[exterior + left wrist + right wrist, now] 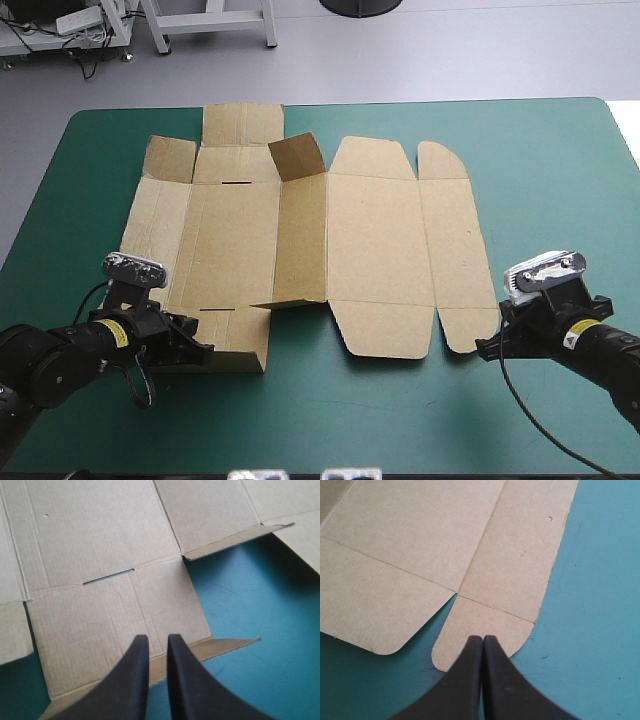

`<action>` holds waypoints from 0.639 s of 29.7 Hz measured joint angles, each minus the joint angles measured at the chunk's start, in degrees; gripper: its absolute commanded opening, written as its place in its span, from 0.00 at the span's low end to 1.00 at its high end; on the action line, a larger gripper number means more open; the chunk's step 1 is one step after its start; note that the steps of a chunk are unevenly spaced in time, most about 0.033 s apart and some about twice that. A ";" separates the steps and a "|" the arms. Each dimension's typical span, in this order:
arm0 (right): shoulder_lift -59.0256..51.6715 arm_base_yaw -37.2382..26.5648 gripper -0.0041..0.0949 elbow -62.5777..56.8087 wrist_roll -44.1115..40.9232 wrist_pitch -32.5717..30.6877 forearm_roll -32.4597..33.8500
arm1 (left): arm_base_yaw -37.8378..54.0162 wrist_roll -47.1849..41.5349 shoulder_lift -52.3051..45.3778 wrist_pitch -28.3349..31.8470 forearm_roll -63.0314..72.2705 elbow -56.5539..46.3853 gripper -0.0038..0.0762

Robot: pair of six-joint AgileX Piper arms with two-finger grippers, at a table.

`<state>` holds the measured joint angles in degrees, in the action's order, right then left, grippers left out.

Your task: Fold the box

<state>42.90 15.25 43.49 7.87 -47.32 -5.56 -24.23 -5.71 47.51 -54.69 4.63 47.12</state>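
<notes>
- high view: the box [380, 240] lies nearly flat in the middle of the teal-green cover [560, 170], its long axis running left to right across the table. only small flaps at the far and near edges stand up.
- high view: the left gripper [200, 352] is at the box's near left flap, whose near edge looks slightly lifted. the right gripper [485, 348] sits at the near right corner, by the rounded tab.
- left wrist view: the black fingers of the left gripper [154, 639] are all but together, with a thin gap, and the lifted edge of the near flap [115, 615] lies well below them, so they hover over the board holding nothing. the rest of the sheet stretches away ahead of them, past a narrow slot [108, 576] on the crease.
- right wrist view: the fingers of the right gripper [483, 637] meet in one pointed arch, tips over the near edge of the rounded tab [480, 622]. whether they touch it, i cannot tell.
- judgement: folding has barely begun, with the walls still down. neither arm has a hold yet, and the crease lies straight ahead of the left arm's fingers (so lifting and rolling the flap forward looks like the coming move). the right arm seems placed to press or steady its end.
</notes>
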 measured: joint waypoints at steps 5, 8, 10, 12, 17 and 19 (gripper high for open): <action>0.00 0.00 0.02 0.00 0.00 0.00 0.00 | 0.00 0.00 0.00 -0.04 -0.77 0.00 0.04; 0.00 0.00 0.02 0.00 0.00 0.00 0.00 | 0.00 0.00 0.00 -0.13 -0.77 0.00 0.04; 0.00 0.00 0.02 0.00 0.00 0.00 0.00 | 0.00 0.00 0.00 -0.18 -0.77 0.00 0.04; 0.00 0.00 0.02 0.00 0.00 0.00 0.00 | 0.00 0.00 0.00 -0.18 -0.77 0.00 0.04; 0.00 0.00 0.02 0.00 0.00 0.00 0.00 | 0.00 0.08 0.00 0.52 -0.77 0.00 0.04; 0.00 0.00 0.02 0.00 0.00 0.00 0.00 | 0.00 0.55 0.00 0.72 -0.77 0.00 0.04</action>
<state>42.90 15.25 43.49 7.87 -47.32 -5.56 -24.23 -5.17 47.51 -53.98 3.87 47.12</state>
